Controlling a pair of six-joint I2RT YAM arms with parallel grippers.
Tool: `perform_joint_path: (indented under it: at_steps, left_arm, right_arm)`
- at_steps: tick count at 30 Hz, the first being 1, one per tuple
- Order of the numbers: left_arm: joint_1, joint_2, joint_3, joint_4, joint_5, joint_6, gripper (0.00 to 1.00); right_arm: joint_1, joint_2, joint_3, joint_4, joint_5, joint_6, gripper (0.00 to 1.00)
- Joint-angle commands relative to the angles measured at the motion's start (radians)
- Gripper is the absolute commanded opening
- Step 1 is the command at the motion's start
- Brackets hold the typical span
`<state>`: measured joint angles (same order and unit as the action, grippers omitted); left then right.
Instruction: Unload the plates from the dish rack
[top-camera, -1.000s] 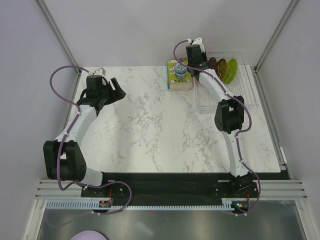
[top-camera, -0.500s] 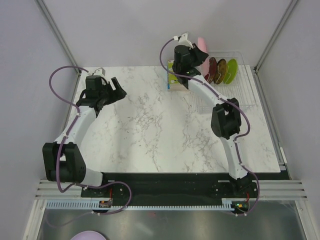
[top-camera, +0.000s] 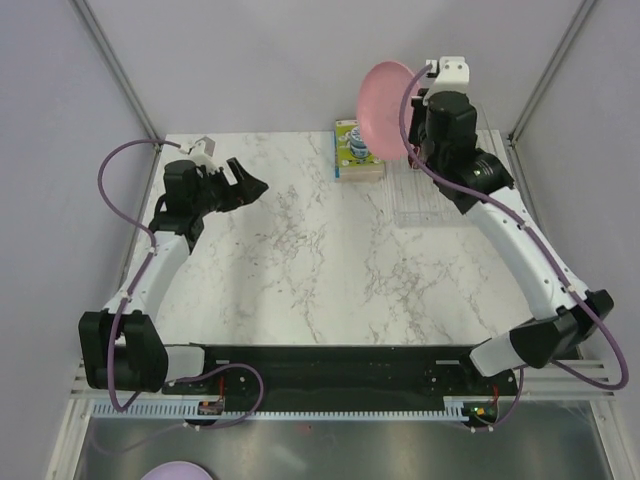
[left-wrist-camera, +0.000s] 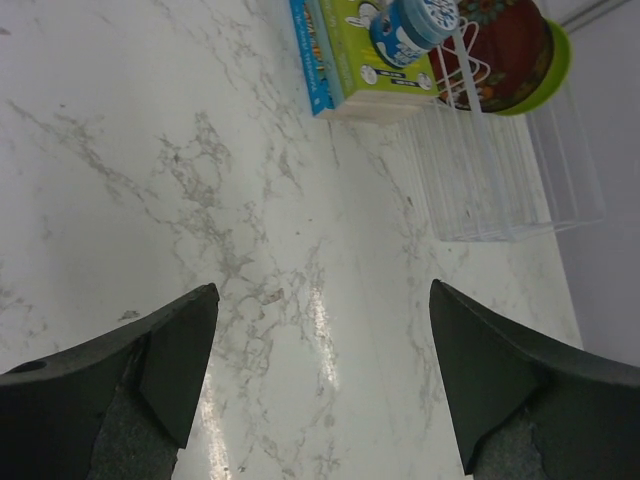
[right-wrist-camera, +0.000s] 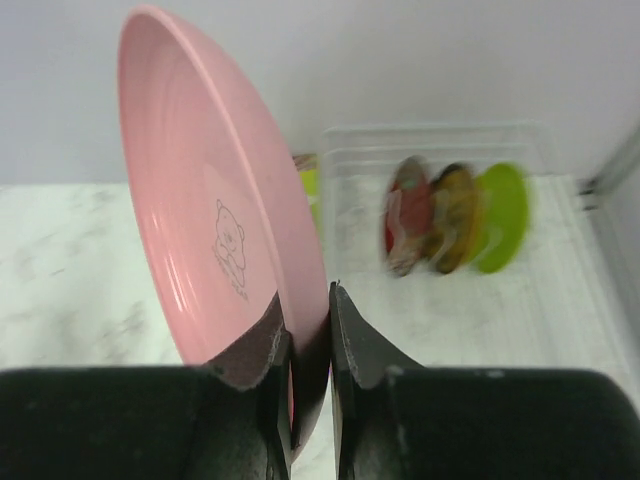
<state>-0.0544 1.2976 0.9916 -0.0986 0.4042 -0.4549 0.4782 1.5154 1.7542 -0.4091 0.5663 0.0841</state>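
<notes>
While right claw (right-wrist-camera: 307, 305) grips pink plate (right-wrist-camera: 215, 200), dish rack (right-wrist-camera: 470, 310) seemingly holds three.

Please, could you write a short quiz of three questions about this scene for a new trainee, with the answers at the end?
1. True or false: the left gripper holds a plate.
2. Which plate is in the right gripper? A: pink. B: green. C: red.
3. How many plates stand in the rack?

Key
1: false, it is open and empty.
2: A, the pink plate.
3: three.
</notes>
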Motion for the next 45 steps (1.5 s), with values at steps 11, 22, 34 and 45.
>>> perform_joint_path:
  at_steps: [11, 22, 34, 45]
  left_arm:
    - [-0.005, -0.115, -0.223, 0.411, 0.271, -0.318, 0.92]
    - [-0.027, -0.118, -0.317, 0.477, 0.228, -0.337, 0.9]
    - [-0.036, -0.101, -0.303, 0.433, 0.176, -0.32, 0.02]
    - [-0.035, -0.06, -0.269, 0.117, -0.212, -0.125, 0.02]
  right_arm:
    - [0.042, -0.11, -0.558, 0.36, -0.741, 0.514, 0.0]
    - [0.089, -0.075, -0.663, 0.553, -0.851, 0.635, 0.0]
    - [0.086, -0.032, -0.705, 0.635, -0.939, 0.715, 0.49]
    - [-0.154, -0.152, -0.429, 0.109, -0.586, 0.347, 0.98]
